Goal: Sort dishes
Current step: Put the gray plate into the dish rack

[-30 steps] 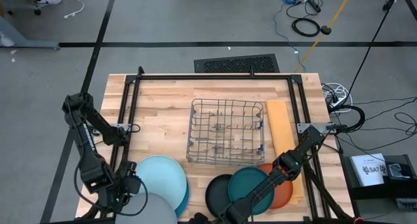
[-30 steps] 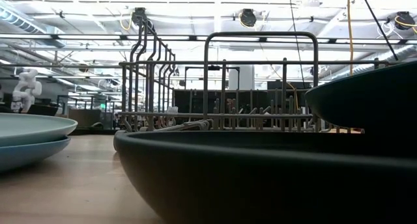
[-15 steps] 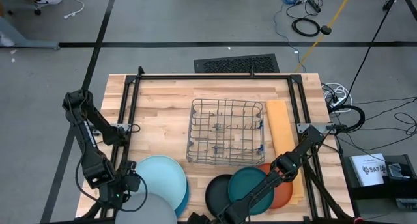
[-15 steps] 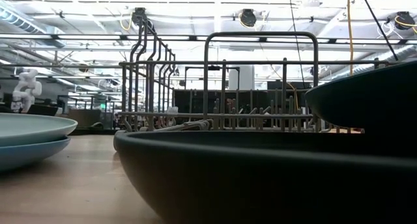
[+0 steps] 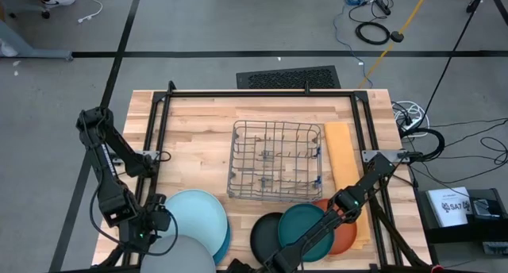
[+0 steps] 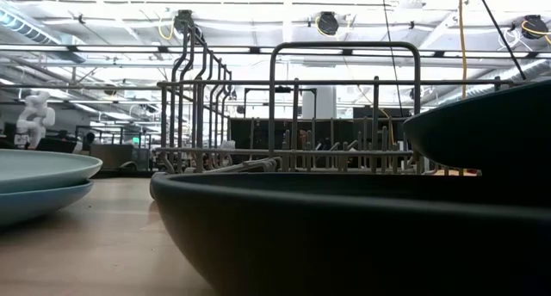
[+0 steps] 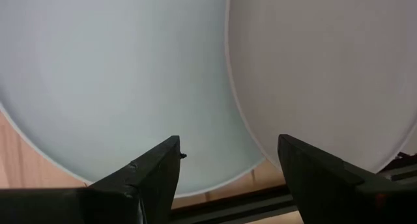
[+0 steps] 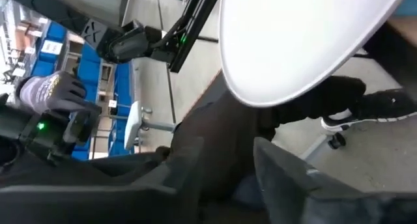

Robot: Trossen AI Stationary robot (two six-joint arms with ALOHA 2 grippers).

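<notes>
Sorting looks barely begun: your wire rack (image 5: 276, 160) holds nothing, all plates lie on the counter's (image 5: 198, 138) near edge. Left pincer (image 7: 228, 175) gapes empty over pale blue plate (image 5: 197, 216) and grey plate (image 5: 184, 257); right pincer's (image 8: 228, 165) state I cannot tell

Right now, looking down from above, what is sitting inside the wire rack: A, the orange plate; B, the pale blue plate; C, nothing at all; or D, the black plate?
C: the wire rack holds no dish, while the black plate, the orange plate and the pale blue plate all lie on the table near its front edge.
</notes>
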